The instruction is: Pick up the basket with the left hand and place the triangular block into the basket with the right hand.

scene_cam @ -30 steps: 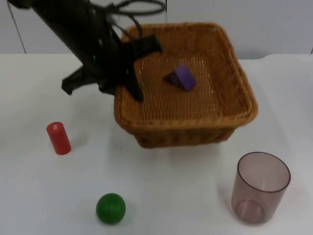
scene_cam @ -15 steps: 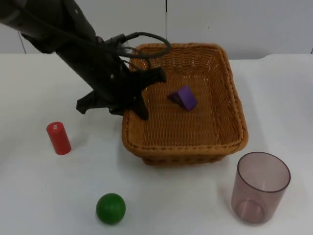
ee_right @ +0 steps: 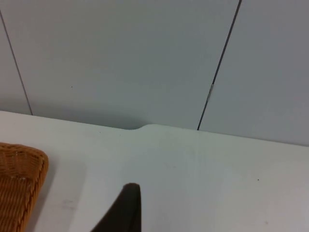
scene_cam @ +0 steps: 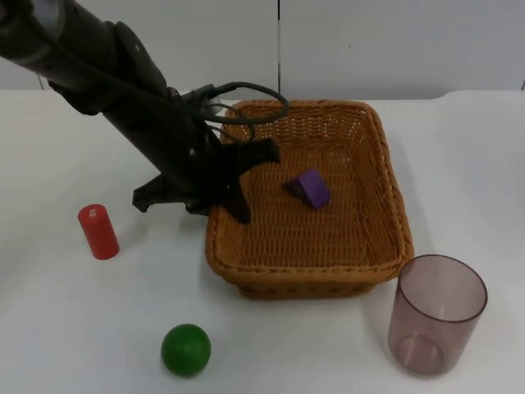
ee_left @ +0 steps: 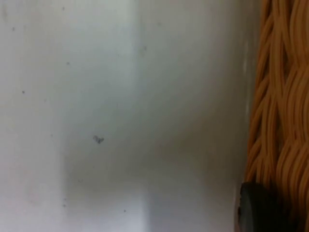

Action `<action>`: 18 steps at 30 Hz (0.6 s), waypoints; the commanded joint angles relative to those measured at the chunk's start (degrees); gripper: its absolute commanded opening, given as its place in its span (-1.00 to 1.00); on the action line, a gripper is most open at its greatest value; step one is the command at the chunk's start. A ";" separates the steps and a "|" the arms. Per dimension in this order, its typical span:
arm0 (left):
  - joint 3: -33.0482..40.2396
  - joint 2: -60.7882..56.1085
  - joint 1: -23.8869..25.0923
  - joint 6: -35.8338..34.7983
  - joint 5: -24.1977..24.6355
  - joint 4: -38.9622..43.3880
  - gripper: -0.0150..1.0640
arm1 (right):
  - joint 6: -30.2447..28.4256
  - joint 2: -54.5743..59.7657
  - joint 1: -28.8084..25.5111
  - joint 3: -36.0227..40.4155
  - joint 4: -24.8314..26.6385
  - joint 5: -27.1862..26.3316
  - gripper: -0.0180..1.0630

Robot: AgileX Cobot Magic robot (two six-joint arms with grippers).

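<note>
The basket's [scene_cam: 328,246] left rim is partly covered by the left gripper [scene_cam: 220,187] in the top view, only a strip of its weave [ee_left: 280,111] is seen at the left wrist, and a cut-off corner [ee_right: 19,188] at the right wrist.

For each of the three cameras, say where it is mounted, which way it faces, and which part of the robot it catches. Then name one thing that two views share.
Top view: fixed above, looking down and forward onto the white table; the left arm reaches in, left gripper at the wicker basket rim; purple triangular block inside.
Left wrist view: on the left arm, facing the table along the basket wall; a black fingertip shows.
Right wrist view: on the waiting right arm, facing the grey partition wall; a black fingertip shows.
Shared: all three see the basket.
</note>
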 commanded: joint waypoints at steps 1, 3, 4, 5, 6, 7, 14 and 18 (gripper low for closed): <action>-0.30 -0.57 -0.11 0.22 0.24 -1.91 -0.98 | -0.60 -0.33 -0.01 0.12 -0.08 -0.22 0.98; -0.30 -0.57 -0.11 0.22 0.50 -1.91 -0.98 | -0.60 -0.33 -0.01 0.12 -0.08 -0.11 0.98; -0.30 -0.57 -0.11 0.22 0.50 -1.91 -0.98 | -0.60 -0.33 -0.01 0.12 -0.08 -0.11 0.98; -0.30 -0.57 -0.11 -0.53 0.76 -1.91 -0.97 | -0.60 -0.33 -0.01 0.12 -0.08 -0.09 0.98; -0.30 -0.57 -0.11 -1.31 0.99 -1.91 -0.95 | -0.60 -0.33 -0.01 0.12 -0.08 0.08 0.98; -0.30 -0.57 -0.11 -1.46 0.99 -1.91 -0.89 | -0.60 -0.33 -0.01 0.12 -0.08 0.14 0.98; -0.30 -0.82 -0.11 -1.46 1.46 -1.80 0.11 | -0.60 -0.43 -0.01 0.12 -0.08 0.42 0.98; -0.30 -2.09 -0.11 -1.46 1.71 -1.47 0.99 | -0.60 -0.43 -0.01 0.12 -0.08 0.42 0.98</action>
